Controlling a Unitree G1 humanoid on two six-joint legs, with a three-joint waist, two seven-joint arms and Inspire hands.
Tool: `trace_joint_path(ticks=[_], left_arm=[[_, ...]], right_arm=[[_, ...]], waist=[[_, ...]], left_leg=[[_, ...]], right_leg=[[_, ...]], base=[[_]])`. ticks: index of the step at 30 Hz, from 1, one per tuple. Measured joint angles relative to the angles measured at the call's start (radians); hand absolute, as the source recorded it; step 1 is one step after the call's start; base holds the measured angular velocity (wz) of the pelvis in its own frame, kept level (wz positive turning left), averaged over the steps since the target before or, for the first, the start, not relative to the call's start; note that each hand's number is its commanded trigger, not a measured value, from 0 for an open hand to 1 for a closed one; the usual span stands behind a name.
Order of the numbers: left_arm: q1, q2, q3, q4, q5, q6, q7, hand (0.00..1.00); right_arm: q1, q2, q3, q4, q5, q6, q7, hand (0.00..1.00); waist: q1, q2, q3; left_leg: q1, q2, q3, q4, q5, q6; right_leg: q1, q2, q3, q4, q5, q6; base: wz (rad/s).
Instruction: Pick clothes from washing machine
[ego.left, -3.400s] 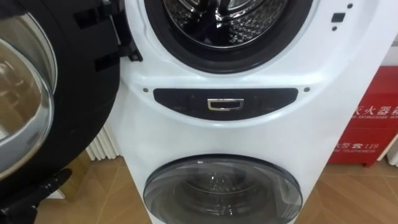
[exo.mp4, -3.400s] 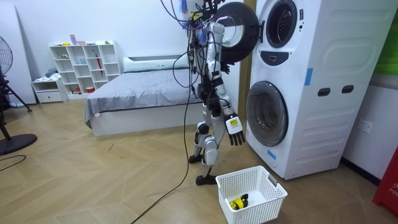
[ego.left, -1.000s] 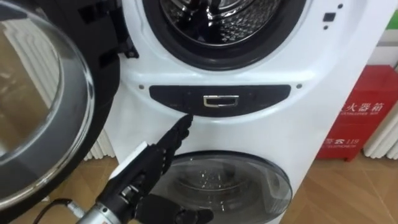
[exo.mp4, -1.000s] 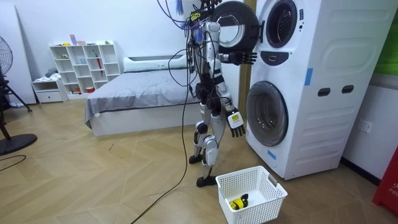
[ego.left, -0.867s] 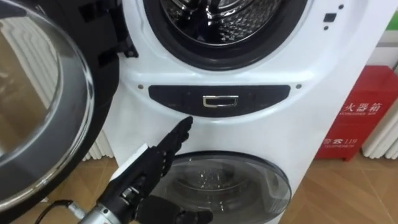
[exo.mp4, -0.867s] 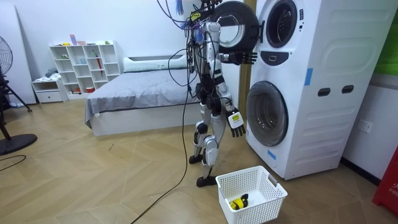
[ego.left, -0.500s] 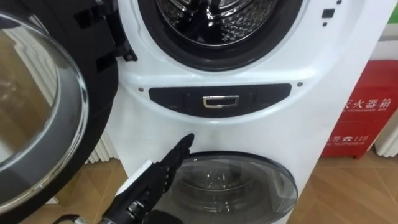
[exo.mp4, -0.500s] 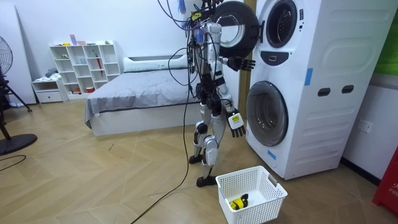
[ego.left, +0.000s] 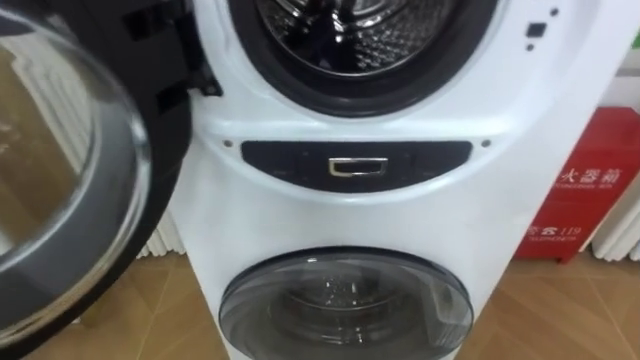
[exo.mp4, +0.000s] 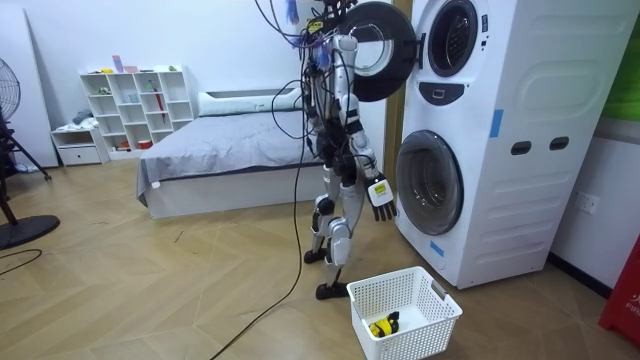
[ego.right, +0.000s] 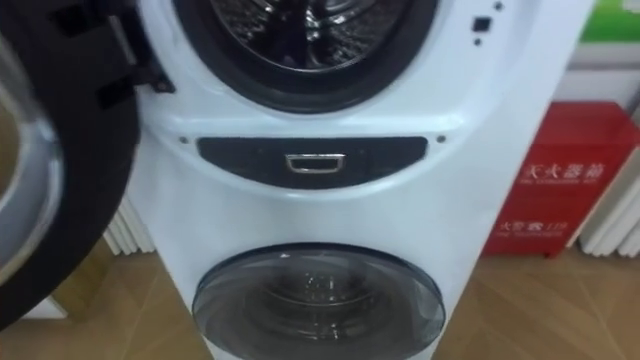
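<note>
The right hand (exo.mp4: 378, 196) hangs by the robot's thigh in the room view. Its fingers are loose and slightly spread, and they hold nothing. A second ago the left hand stretched up toward the control panel (ego.left: 355, 160) with straight fingers. Now it is lowered away from the machine front, and its state cannot be told. The head camera's view has also shifted a little between the pictures.

My reading is that the left hand has moved the door and is now being lowered. No hand has gone into the drum, and no garment is on its way out, so the picking step has yet to start.

In the eye views the upper drum (ego.left: 345, 30) sits at 12 o'clock, with its perforated steel wall showing. I cannot make out any clothes inside it. Its mouth faces the robot, and its long axis runs level, straight back into the washing machine (exo.mp4: 520, 100). The open door (ego.left: 60, 180) is swung out at 9 o'clock. The shut lower door (ego.left: 345, 305) is at 6 o'clock, and a red cabinet (ego.left: 585, 190) stands at 3 o'clock.

In the room view a white basket (exo.mp4: 425, 335) sits on the floor near the robot's feet. It holds a small yellow and dark item (exo.mp4: 383, 326), too small to tell which way it lies.
</note>
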Motion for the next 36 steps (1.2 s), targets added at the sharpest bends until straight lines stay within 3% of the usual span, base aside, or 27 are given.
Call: trace_joint_path(ticks=[2, 4, 5, 7, 8, 10, 13, 15, 16, 20, 27, 29, 32, 36], left_arm=[[-0.013, 0.002, 0.063, 0.032, -0.037, 0.0, 0.03, 0.0], [-0.067, 0.007, 0.149, 0.083, -0.09, -0.001, 0.058, 0.0], [-0.077, 0.011, 0.158, 0.093, -0.112, -0.001, 0.066, 0.0], [-0.117, 0.021, 0.229, 0.102, -0.187, 0.004, 0.076, 0.0], [-0.129, 0.022, 0.252, 0.097, -0.199, 0.004, 0.08, 0.0], [-0.17, 0.039, 0.32, 0.07, -0.262, 0.002, 0.108, 0.0], [-0.222, 0.089, 0.345, 0.064, -0.374, -0.001, 0.118, 0.0], [-0.237, 0.106, 0.346, 0.035, -0.43, 0.0, 0.128, 0.0], [-0.244, 0.114, 0.354, 0.009, -0.445, 0.001, 0.135, 0.0], [-0.27, 0.127, 0.394, -0.076, -0.448, 0.004, 0.17, 0.0], [-0.29, 0.189, 0.404, -0.269, -0.547, 0.004, 0.26, 0.0], [-0.292, 0.219, 0.41, -0.301, -0.565, 0.007, 0.277, 0.0], [-0.299, 0.272, 0.443, -0.44, -0.582, 0.014, 0.325, 0.0], [-0.337, 0.351, 0.457, -0.443, -0.591, 0.015, 0.33, 0.0]], right_arm=[[-0.005, -0.001, -0.032, 0.006, -0.009, -0.002, 0.001, 0.0], [0.005, -0.013, -0.051, 0.018, -0.011, -0.001, -0.001, 0.0], [0.008, -0.018, -0.051, 0.018, -0.011, -0.001, -0.002, 0.0], [0.032, -0.032, -0.064, 0.005, -0.027, -0.001, -0.012, 0.0], [0.04, -0.034, -0.074, -0.001, -0.041, -0.001, -0.015, 0.0], [0.047, -0.043, -0.108, -0.001, -0.057, -0.001, -0.031, 0.0], [0.046, -0.047, -0.12, 0.001, -0.056, -0.001, -0.037, 0.0], [0.047, -0.045, -0.128, 0.001, -0.055, -0.001, -0.041, 0.0], [0.056, -0.044, -0.128, 0.001, -0.057, 0.0, -0.047, 0.0], [0.087, -0.044, -0.147, -0.03, -0.064, 0.001, -0.069, 0.0], [0.125, -0.044, -0.167, -0.083, -0.102, 0.004, -0.095, 0.0], [0.139, -0.044, -0.167, -0.098, -0.103, 0.009, -0.097, 0.0], [0.177, -0.044, -0.168, -0.118, -0.128, 0.027, -0.098, 0.0], [0.184, -0.041, -0.167, -0.131, -0.176, 0.047, -0.099, 0.0]], waist=[[0.004, 0.01, 0.0022], [0.021, 0.033, 0.0025], [0.024, 0.033, 0.006], [0.041, 0.068, 0.0009], [0.043, 0.069, 0.0038], [0.048, 0.084, 0.0018], [0.051, 0.091, 0.0008], [0.052, 0.088, 0.0], [0.054, 0.09, -0.0041], [0.074, 0.078, -0.0097], [0.097, 0.087, -0.0104], [0.098, 0.093, -0.0106], [0.121, 0.102, -0.0092], [0.128, 0.115, -0.0053]], left_leg=[[0.002, 0.0, -0.003, 0.002, -0.002, 0.001], [0.011, 0.001, -0.002, -0.002, -0.003, 0.0], [0.016, 0.001, -0.002, -0.003, -0.003, 0.0], [0.023, 0.001, 0.001, -0.006, -0.003, 0.0], [0.023, 0.001, 0.001, -0.006, -0.003, 0.0], [0.024, 0.001, 0.001, -0.003, -0.001, 0.0], [0.023, 0.001, 0.0, -0.002, 0.0, 0.0], [0.02, 0.0, 0.0, -0.002, 0.0, 0.0], [0.019, 0.0, 0.001, -0.002, 0.0, 0.0], [0.018, 0.002, 0.007, -0.001, 0.0, -0.001], [0.023, 0.003, 0.016, -0.013, -0.002, -0.001], [0.024, 0.003, 0.016, -0.015, -0.002, -0.002], [0.027, 0.008, 0.016, -0.011, -0.002, -0.002], [0.024, 0.008, 0.016, -0.013, -0.002, -0.002]], right_leg=[[0.006, 0.0, -0.003, 0.0, 0.002, 0.0], [0.021, 0.0, -0.004, 0.001, 0.002, 0.0], [0.022, 0.0, -0.004, 0.002, 0.002, 0.0], [0.023, 0.001, -0.002, 0.001, 0.001, 0.0], [0.023, 0.001, -0.001, 0.001, 0.001, 0.0], [0.022, 0.001, -0.001, -0.001, 0.001, 0.0], [0.022, 0.002, 0.002, -0.002, -0.001, -0.001], [0.02, 0.002, 0.002, -0.004, -0.002, 0.0], [0.018, 0.002, 0.002, -0.004, -0.002, 0.0], [0.013, 0.002, 0.001, -0.002, -0.002, 0.0], [0.013, 0.003, -0.002, 0.0, -0.002, 0.0], [0.012, 0.004, -0.001, 0.002, -0.002, 0.0], [0.008, 0.007, -0.001, 0.014, -0.002, 0.0], [0.006, 0.007, -0.001, 0.015, -0.002, 0.0]], base=[[0.02], [0.0], [-0.04], [-0.06], [0.0], [0.0], [0.0], [0.0], [0.0], [-0.05], [-0.02], [0.0], [0.0], [0.0]])
